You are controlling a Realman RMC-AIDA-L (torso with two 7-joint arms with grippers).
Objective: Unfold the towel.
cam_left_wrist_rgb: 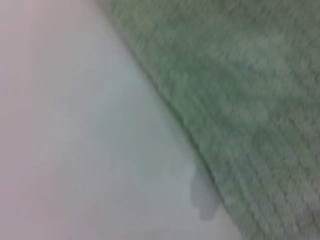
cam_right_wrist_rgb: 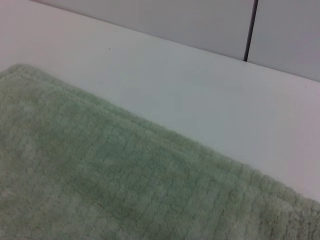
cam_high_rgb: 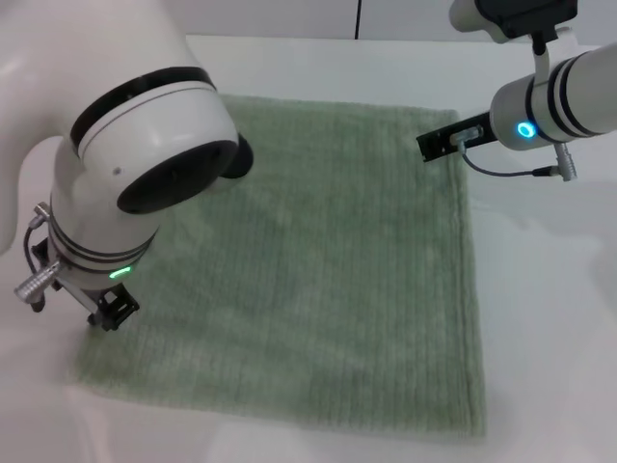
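**Towel lying open on the table, both arms at its corners**

I can read no brand, label or writing anywhere, not on the towel (cam_high_rgb: 328, 270) and not on either arm.

From the head camera I see the towel spread flat on the white table (cam_high_rgb: 549, 318), a single pale green layer with fine ribbed stripes. It is close to square, so I cannot pick out a clear long axis. It sits slightly skewed: its near edge runs across in front of the robot, and its right edge slants a little outward toward the near right corner. The hemmed border shows along the right and near sides.

The left gripper (cam_high_rgb: 114, 311) is low at the towel's near left corner, right at the edge of the cloth. Most of it is hidden under the arm's bulky white joint, and I cannot tell how its jaws stand. The left wrist camera gives me only the towel's edge crossing bare table, blurred.

The right gripper (cam_high_rgb: 449, 138) is at the towel's far right corner, its dark tip over the hem. I cannot tell the state of its jaws either. The right wrist camera shows the far hem of the towel, the table beyond it, and a pale wall (cam_right_wrist_rgb: 210, 25) with a dark vertical seam.
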